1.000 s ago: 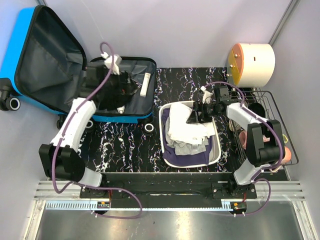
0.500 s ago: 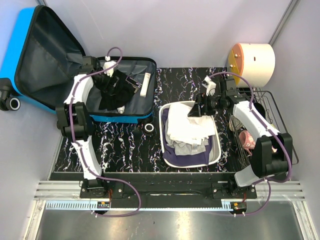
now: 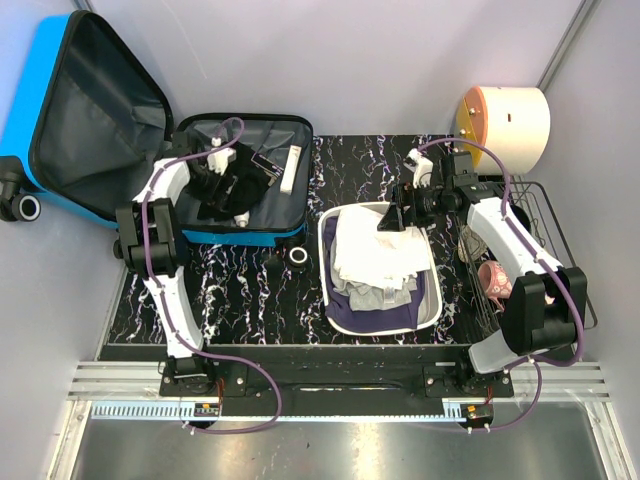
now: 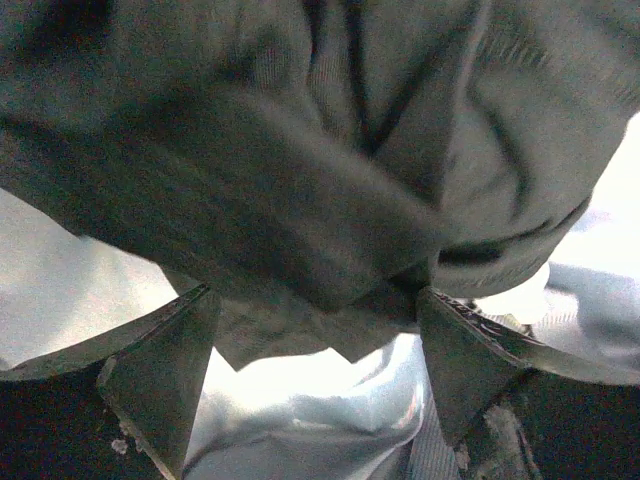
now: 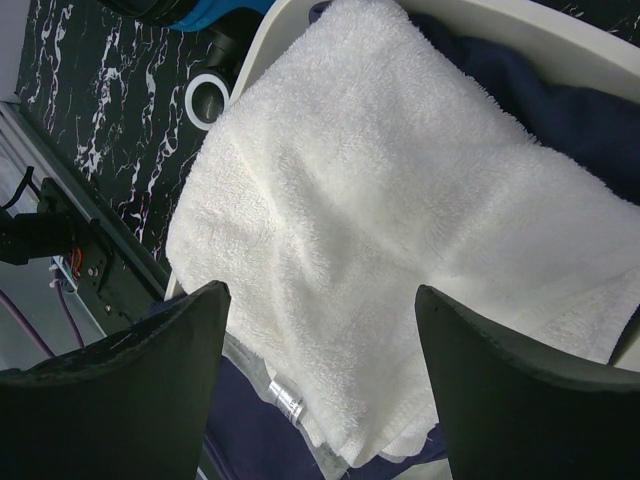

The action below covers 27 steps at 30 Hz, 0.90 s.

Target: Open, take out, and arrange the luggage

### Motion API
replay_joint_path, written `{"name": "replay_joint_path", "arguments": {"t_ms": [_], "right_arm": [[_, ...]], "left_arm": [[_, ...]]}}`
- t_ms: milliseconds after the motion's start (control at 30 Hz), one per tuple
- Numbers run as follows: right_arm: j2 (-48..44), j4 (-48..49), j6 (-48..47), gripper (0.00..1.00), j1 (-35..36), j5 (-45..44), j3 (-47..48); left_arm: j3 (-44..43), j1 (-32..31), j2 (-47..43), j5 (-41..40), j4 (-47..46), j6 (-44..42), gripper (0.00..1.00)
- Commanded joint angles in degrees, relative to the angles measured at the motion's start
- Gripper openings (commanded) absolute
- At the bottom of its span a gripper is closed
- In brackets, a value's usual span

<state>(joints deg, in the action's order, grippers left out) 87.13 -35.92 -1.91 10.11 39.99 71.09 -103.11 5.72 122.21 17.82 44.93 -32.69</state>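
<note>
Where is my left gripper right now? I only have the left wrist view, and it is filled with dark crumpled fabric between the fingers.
Observer: The left gripper is over the lower half of the open bright blue hard-shell suitcase, whose lid stands propped up on the far left.
Operator: Is anything else in that half?
Observer: Yes, a small white oblong item lies on the dark grey lining just to the right of the black crumpled garment.
Operator: What is the right arm doing?
Observer: The right gripper is open above a white terry towel that lies in the white rectangular basin.
</note>
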Motion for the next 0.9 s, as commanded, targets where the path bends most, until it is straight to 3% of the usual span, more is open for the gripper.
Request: {"name": "replay_joint_path", "arguments": {"t_ms": [0,67,133,167,267,300,433,700,867], "right_arm": [[-0.21,-0.20,-0.99,0.85,-0.09,-0.26,1.68],[-0.30,-0.03,-0.99,0.85,-0.09,-0.26,1.51],[-0.30,0.06,-0.99,0.85,-0.18,-0.35,1.42],[-0.30,0.32,-0.90,0.85,-0.18,-0.35,1.25],[-0.47,0.50,-0.90,0.85,-0.18,-0.52,1.07],[-0.47,0.59,-0.90,0.85,-0.18,-0.61,0.98],[-1.00,0.85,-0.72,0.85,-0.26,-0.61,0.54],[-0.56,0.94,-0.90,0.85,-0.09,-0.96,0.54],[-0.12,0.94,-0.99,0.85,-0.18,-1.32,0.98]], "left_arm": [[5.10,2.28,-4.79,0.37,-0.63,1.48,0.84],[6.60,2.89,-5.14,1.41,-0.63,2.45,0.84],[8.01,3.07,-5.58,2.12,-0.63,3.59,0.76],[8.19,3.42,-5.84,3.69,-0.54,3.86,0.61],[8.45,4.39,-8.74,10.44,-0.80,5.44,0.40],[8.28,4.48,-9.62,11.69,-0.81,5.79,0.25],[6.61,4.39,-13.66,17.15,-3.17,10.43,0.00],[-8.85,2.11,-7.71,23.13,-5.64,19.85,0.00],[-19.03,-2.10,0.03,21.30,-6.69,21.88,0.00]]}}
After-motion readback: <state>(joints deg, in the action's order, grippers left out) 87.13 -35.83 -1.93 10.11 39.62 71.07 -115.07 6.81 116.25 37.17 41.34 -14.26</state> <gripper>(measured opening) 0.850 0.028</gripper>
